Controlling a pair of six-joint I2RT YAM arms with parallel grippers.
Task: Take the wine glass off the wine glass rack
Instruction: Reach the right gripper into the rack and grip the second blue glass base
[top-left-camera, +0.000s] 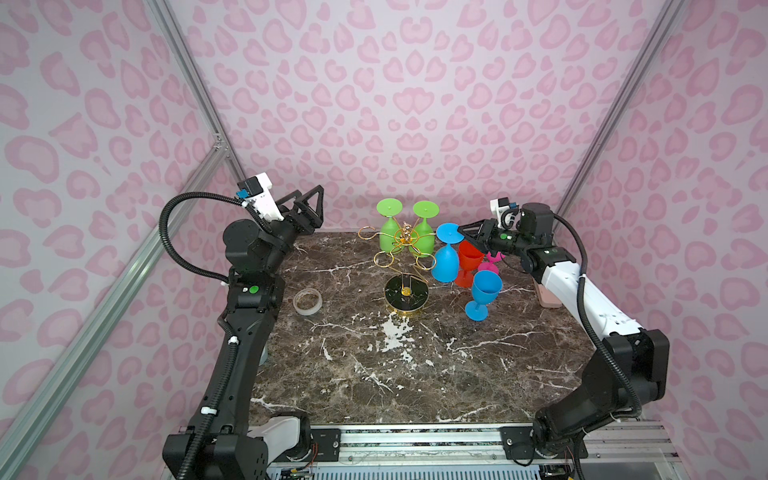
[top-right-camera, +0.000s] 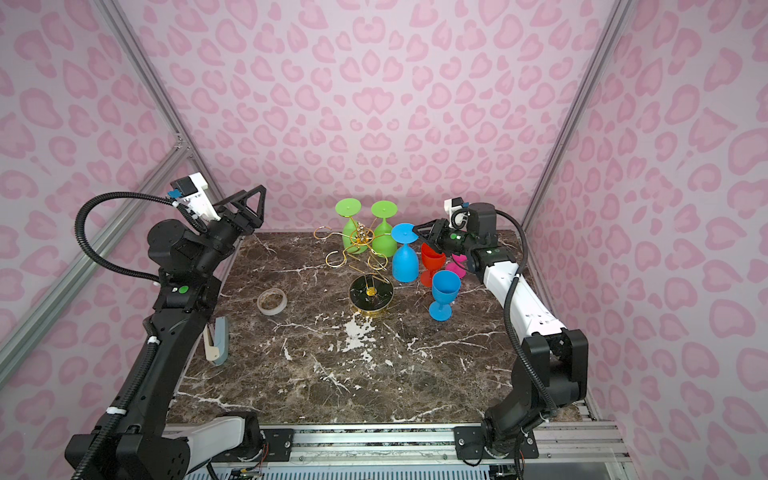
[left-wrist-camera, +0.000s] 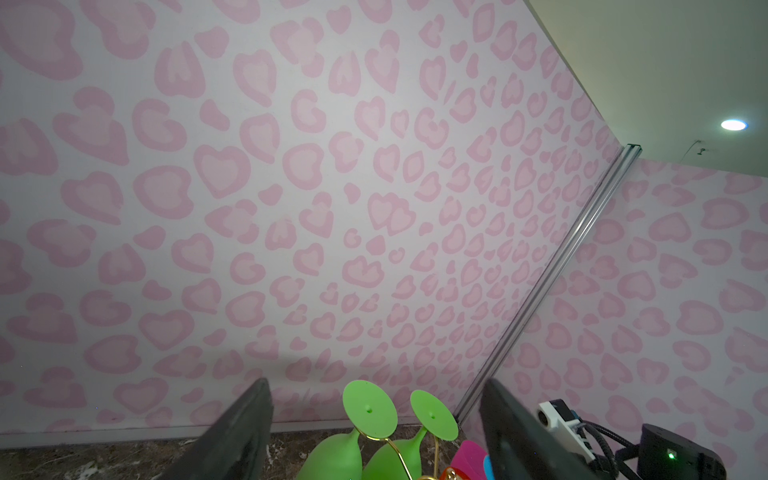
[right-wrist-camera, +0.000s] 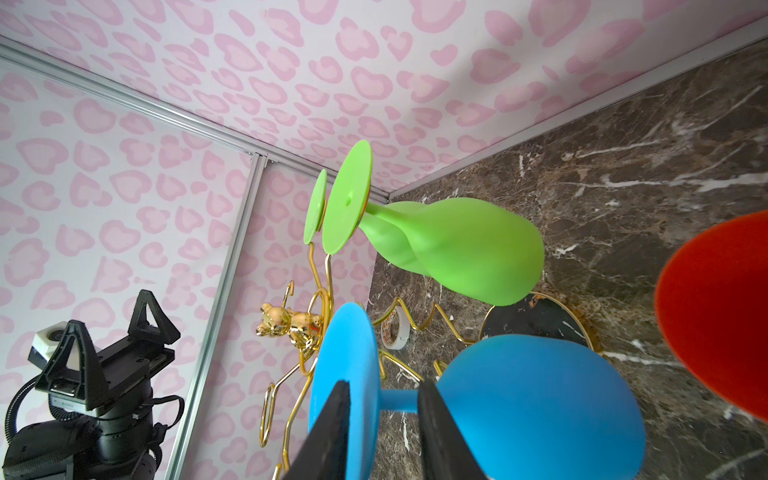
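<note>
The gold wire wine glass rack (top-left-camera: 405, 241) stands at the back middle on its round black base (top-left-camera: 406, 296). A blue wine glass (top-left-camera: 445, 259) hangs upside down at its right side. Two green glasses (top-left-camera: 389, 235) hang at the far side. My right gripper (right-wrist-camera: 384, 386) straddles the blue glass's foot (right-wrist-camera: 345, 374): one finger lies over the foot's outer face, the other beside the stem near the bowl, with a gap still between them. Whether a rack arm still carries the stem I cannot tell. My left gripper (top-left-camera: 309, 208) hangs open and empty at the back left, away from the rack.
Just right of the rack stand a red glass (top-left-camera: 469, 259), a pink glass (top-left-camera: 490, 262) and an upright blue glass (top-left-camera: 484, 291). A tape roll (top-left-camera: 307, 301) lies left of the base. A grey stapler-like thing (top-right-camera: 218, 338) lies by the left arm, a pink flat thing (top-left-camera: 548, 300) under the right arm.
</note>
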